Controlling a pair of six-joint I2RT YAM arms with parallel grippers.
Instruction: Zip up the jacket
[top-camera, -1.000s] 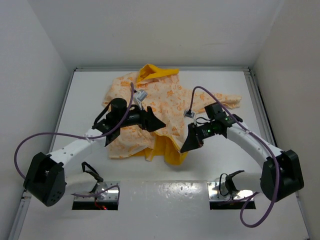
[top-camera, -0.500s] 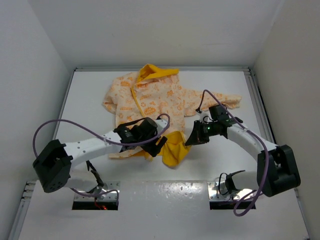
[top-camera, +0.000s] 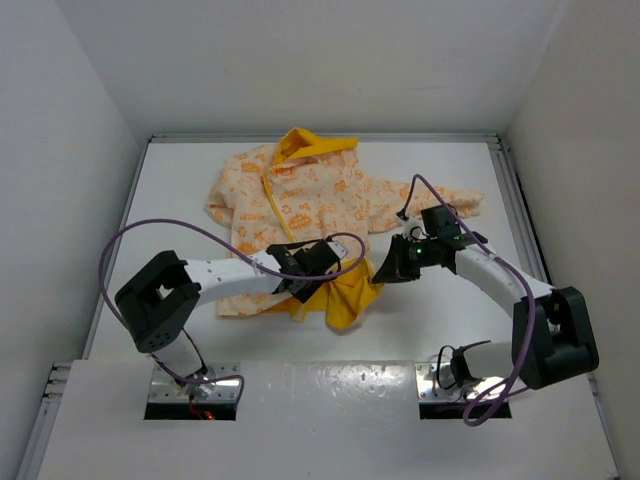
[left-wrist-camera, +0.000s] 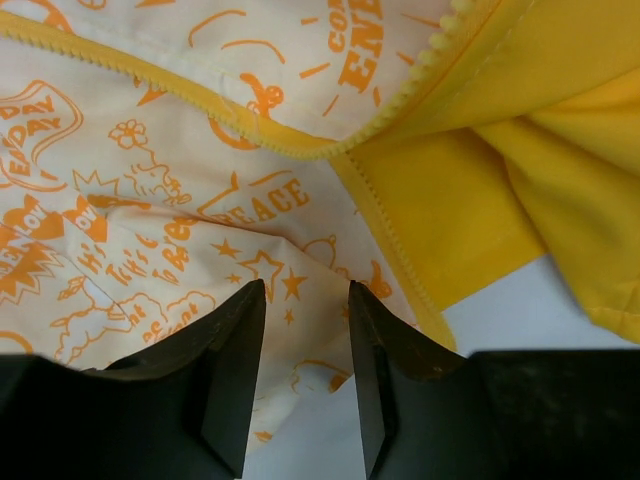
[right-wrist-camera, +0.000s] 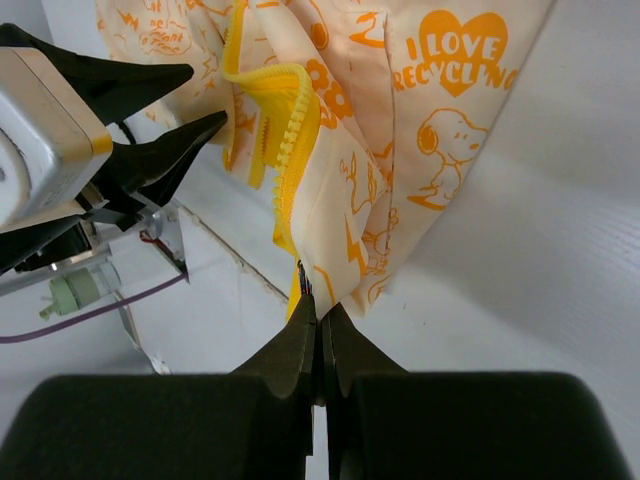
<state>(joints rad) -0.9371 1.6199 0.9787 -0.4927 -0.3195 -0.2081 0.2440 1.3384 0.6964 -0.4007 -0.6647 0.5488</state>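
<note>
The jacket (top-camera: 300, 195) lies spread on the white table, hood at the far side, its front open and its yellow lining (top-camera: 350, 295) folded out at the near hem. My left gripper (top-camera: 318, 283) is at that hem. In the left wrist view its jaws (left-wrist-camera: 307, 290) stand apart over the printed cream fabric (left-wrist-camera: 180, 200), beside the yellow zipper edging (left-wrist-camera: 300, 150). My right gripper (top-camera: 381, 272) is shut on the bottom corner of the other front panel (right-wrist-camera: 400, 150), pinching it beside the zipper teeth (right-wrist-camera: 290, 130). The left gripper (right-wrist-camera: 208, 93) also shows in the right wrist view.
Raised white walls (top-camera: 90, 180) border the table on three sides. Two metal mount plates (top-camera: 190, 390) (top-camera: 465, 380) sit at the near edge. Purple cables (top-camera: 150, 235) loop off both arms. One sleeve (top-camera: 455, 205) stretches out to the right.
My left arm swung from the jacket's left chest down to the near hem by the yellow flap, and its jaws narrowed. The right gripper stayed shut and shifted the hem corner slightly.
</note>
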